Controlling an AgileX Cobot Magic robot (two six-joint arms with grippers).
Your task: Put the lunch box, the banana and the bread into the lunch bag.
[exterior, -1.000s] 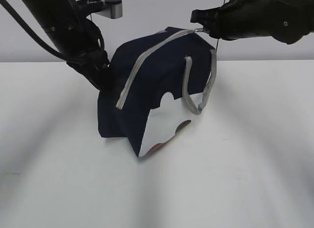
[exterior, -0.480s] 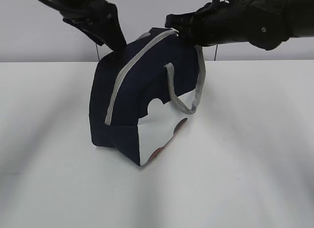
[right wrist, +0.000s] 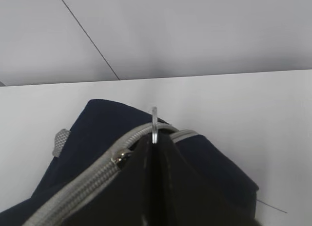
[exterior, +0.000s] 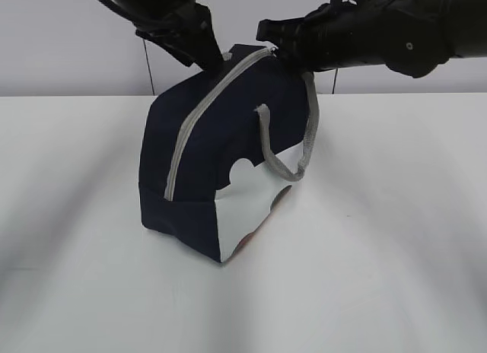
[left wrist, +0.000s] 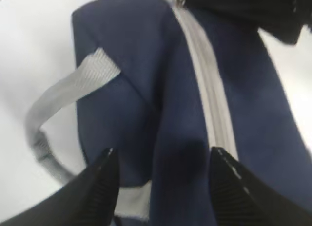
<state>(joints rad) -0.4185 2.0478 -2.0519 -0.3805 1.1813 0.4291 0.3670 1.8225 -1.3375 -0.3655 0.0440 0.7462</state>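
Exterior view. Lunch bag (exterior: 209, 151): navy fabric, standing tilted on the white table (exterior: 380, 277), zipper (exterior: 199, 113) closed along its whole visible run from the low left corner to the top peak. White lower panel faces the camera; one grey handle (exterior: 293, 140) hangs loose down the bag's right face. Left gripper (exterior: 204, 52): above the bag's upper left edge, at the fabric; whether it touches cannot be told. Right gripper (exterior: 275, 47): at the bag's top peak, where the zipper ends. Lunch box, banana and bread: none seen outside the bag.

Left wrist view. Left gripper (left wrist: 163, 177): fingers spread wide, one each side of a navy fold of the lunch bag (left wrist: 141, 104), gripping nothing. Zipper (left wrist: 207, 84) runs just beside the right finger. Handle (left wrist: 58, 106) loops off the bag's left side over the table (left wrist: 29, 46).

Right wrist view. Right gripper (right wrist: 154, 145): fingers pressed together on the ring pull (right wrist: 154, 122), which stands upright above the fingertips at the lunch bag's (right wrist: 97, 123) peak. Zipper (right wrist: 92, 179) slopes down left from there.
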